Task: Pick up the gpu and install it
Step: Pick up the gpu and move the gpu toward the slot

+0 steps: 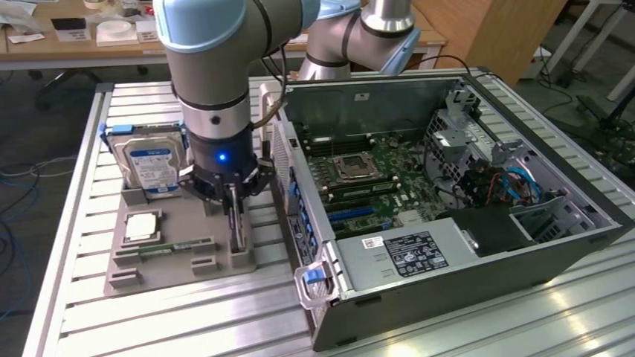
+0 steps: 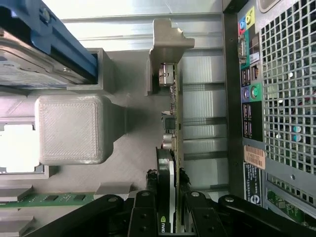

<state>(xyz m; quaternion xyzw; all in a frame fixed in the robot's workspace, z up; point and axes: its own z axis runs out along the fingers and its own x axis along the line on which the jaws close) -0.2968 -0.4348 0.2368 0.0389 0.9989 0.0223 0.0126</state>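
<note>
The gpu point(image 2: 172, 123) stands on edge in a slot of the grey holder tray point(image 1: 178, 271), a thin dark card seen edge-on, with its metal bracket end in a grey post. My gripper point(image 2: 167, 197) is straight above it, a black finger pressed against each side of the card's fan section. In the exterior view the gripper point(image 1: 234, 204) hangs low over the tray with the gpu point(image 1: 238, 236) running down between its fingers. The card still sits in the holder. The open computer case point(image 1: 555, 230) lies just to the exterior view's right, its motherboard point(image 1: 367, 178) exposed.
On the same tray, a silver hard drive point(image 1: 149, 163) with a blue-white label stands in a blue bracket, a processor chip point(image 1: 142, 225) lies flat and a green memory stick point(image 1: 174, 248) rests in its slot. The case's rear port panel point(image 2: 247, 98) is close beside the gpu.
</note>
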